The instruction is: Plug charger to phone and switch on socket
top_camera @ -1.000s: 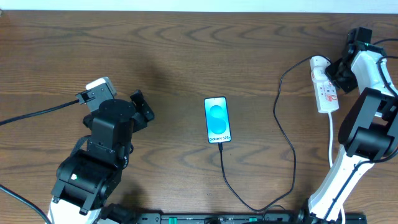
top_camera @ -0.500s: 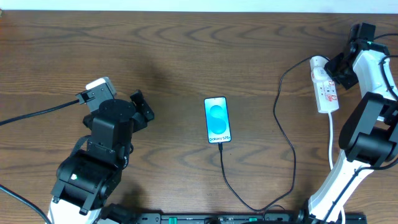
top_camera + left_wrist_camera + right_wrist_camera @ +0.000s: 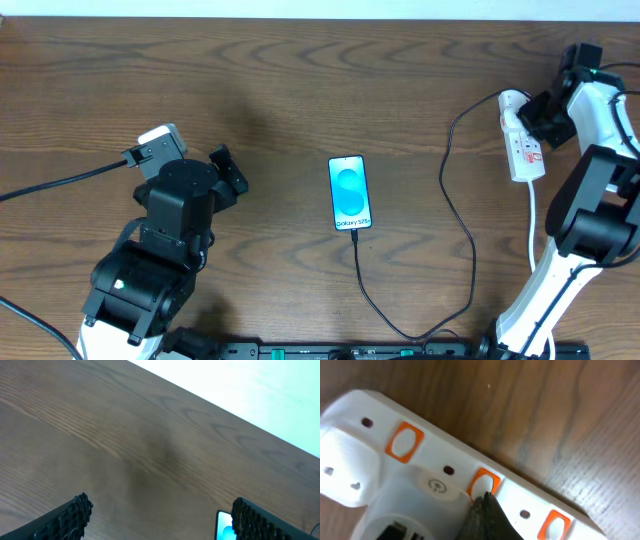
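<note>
The phone [image 3: 350, 193] lies screen up at the table's middle, cyan and white, and its corner shows in the left wrist view [image 3: 224, 525]. The black charger cable [image 3: 462, 215] runs from the phone's near end in a loop to the white socket strip [image 3: 524, 140] at the far right. My right gripper [image 3: 537, 112] is shut, with its tip [image 3: 484, 500] on an orange-rimmed switch [image 3: 483, 482] of the strip [image 3: 420, 465]. My left gripper [image 3: 228, 172] is open and empty, left of the phone, its fingers wide apart [image 3: 160, 520].
The strip's white cord [image 3: 532, 225] runs toward the near edge beside the right arm's base. A black cable [image 3: 60, 182] trails from the left arm to the left edge. A pale wall borders the far table edge [image 3: 260, 395].
The right gripper has shifted slightly over the strip's far end. The left arm, phone and cable have not moved.
</note>
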